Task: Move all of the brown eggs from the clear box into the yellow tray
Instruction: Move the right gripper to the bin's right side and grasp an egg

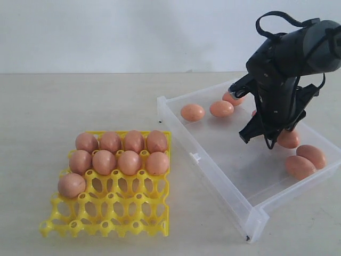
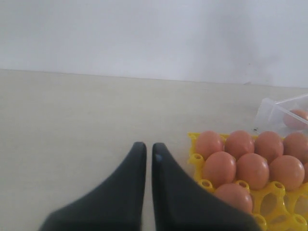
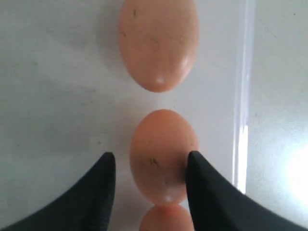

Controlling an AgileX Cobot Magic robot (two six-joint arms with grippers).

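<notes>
The right gripper (image 3: 150,161) hangs inside the box (image 1: 234,165), open, its fingers straddling one egg (image 3: 163,156) that lies close to the box's side wall (image 3: 243,96). One finger looks to be touching the shell while the other stands clear of it, so nothing is clamped yet. Two more eggs lie in line with it inside the box, one (image 3: 159,43) ahead and one (image 3: 166,220) just behind. The tray (image 1: 114,213) sits on the worktop (image 1: 80,101) beside the box, with nine eggs in its cups; about seven are visible in the box.

The left gripper (image 2: 148,149) hovers on the far side of the tray from the box, closed and empty.

The risks:
- The off-centre straddle may shove the egg sideways as the fingers close, and it could roll away.
- The smooth, rounded shell may squirt out of a light grip, or crack under a hard one.
- The finger nearest the wall has little room and might catch it.
- The egg just behind could be knocked.
</notes>
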